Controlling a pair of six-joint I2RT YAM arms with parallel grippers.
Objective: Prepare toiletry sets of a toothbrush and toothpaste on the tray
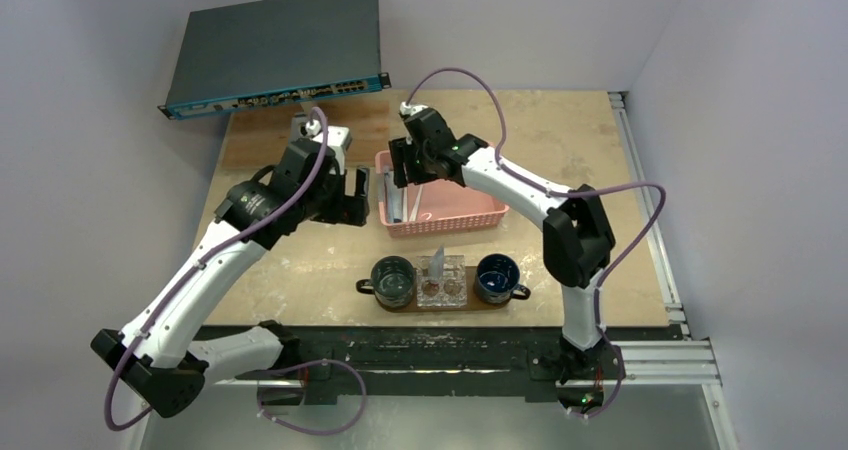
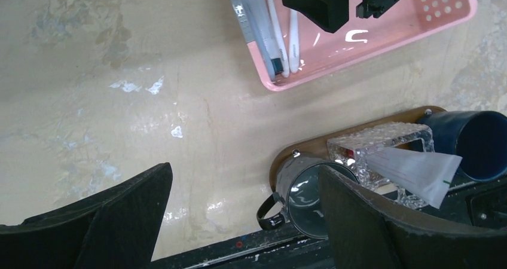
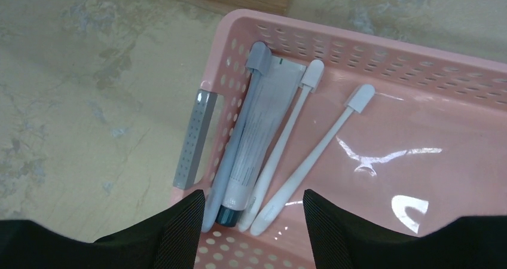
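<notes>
We had the right gripper (image 3: pixel 251 221) hanging with fingers apart and empty, two white toothbrushes (image 3: pixel 286 140) and a silver tube (image 3: pixel 254 125) lying just ahead between them in the pink basket (image 3: pixel 382 48). And the left gripper (image 2: pixel 239 221) gaped wide, holding nothing, with the tray (image 2: pixel 305 146) just beyond one finger and a second tube (image 2: pixel 418 170) in the clear holder (image 2: pixel 382 138) there.

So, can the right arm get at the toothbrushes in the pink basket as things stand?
Probably yes: the right claw hangs open just above the basket, and both white toothbrushes lie uncovered on its floor, though a tube crowds one.
</notes>
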